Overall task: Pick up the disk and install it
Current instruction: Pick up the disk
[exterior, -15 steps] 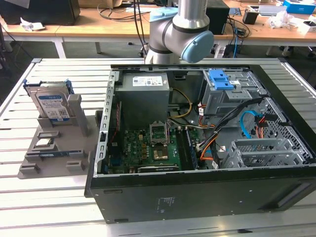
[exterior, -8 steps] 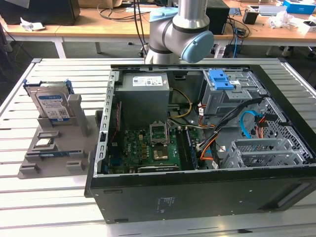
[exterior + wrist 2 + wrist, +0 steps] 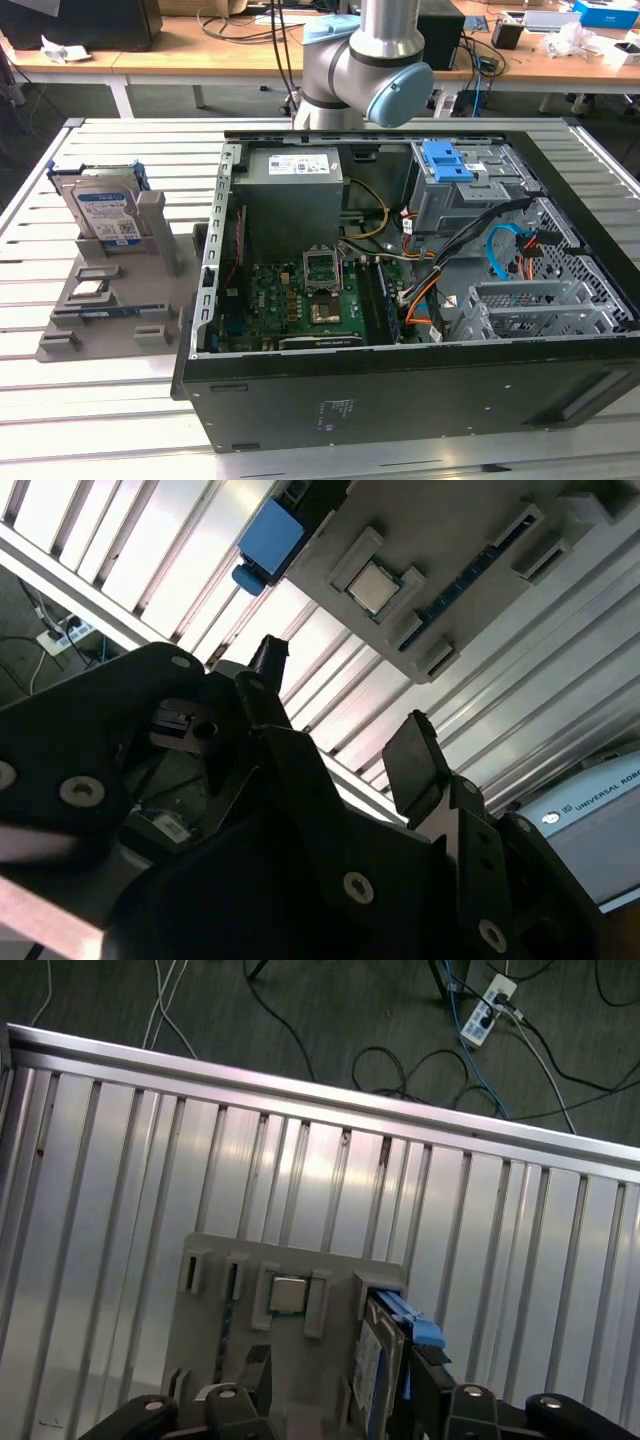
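Two black fingers (image 3: 415, 755) of the pincer (image 3: 340, 705) stand spread with nothing between them in the second wrist view, the grey holder (image 3: 470, 540) beyond. The disk (image 3: 104, 212) stands on edge in that holder at the exterior view's left, label facing the camera. Its lower part is sunk in the slot, so its long axis is hard to judge. The arm (image 3: 365, 70) is cut off at the frame's top, behind the open computer case (image 3: 400, 380) on the slatted desk (image 3: 100, 420).
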Action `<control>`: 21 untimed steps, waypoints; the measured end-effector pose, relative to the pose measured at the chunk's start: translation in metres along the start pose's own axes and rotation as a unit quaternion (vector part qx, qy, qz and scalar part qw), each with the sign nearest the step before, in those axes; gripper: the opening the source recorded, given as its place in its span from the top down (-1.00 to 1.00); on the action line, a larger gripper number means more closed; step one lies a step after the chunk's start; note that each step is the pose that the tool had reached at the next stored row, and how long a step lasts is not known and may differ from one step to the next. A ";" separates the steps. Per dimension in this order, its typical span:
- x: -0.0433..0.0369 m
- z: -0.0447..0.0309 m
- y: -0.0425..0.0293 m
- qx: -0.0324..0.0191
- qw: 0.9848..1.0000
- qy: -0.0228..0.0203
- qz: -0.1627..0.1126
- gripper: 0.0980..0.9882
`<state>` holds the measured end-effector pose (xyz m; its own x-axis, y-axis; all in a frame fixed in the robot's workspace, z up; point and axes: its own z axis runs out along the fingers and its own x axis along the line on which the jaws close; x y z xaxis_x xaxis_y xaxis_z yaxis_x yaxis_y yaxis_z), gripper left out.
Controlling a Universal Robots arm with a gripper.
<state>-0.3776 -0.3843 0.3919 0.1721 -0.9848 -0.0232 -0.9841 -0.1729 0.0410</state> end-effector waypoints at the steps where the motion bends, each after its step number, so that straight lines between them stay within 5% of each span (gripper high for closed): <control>1: -0.0001 0.0001 0.0000 0.000 1.000 0.000 0.008 -0.26; 6: 0.0000 0.0006 0.0000 0.001 0.999 -0.002 0.051 -0.26; 12: 0.0000 0.0013 0.0000 0.003 0.994 -0.005 0.111 -0.26; 21: -0.0048 0.0014 -0.0014 0.003 0.994 -0.005 0.111 -0.26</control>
<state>-0.3771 -0.3793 0.3906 -0.0505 -0.9985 -0.0232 -0.9979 0.0495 0.0409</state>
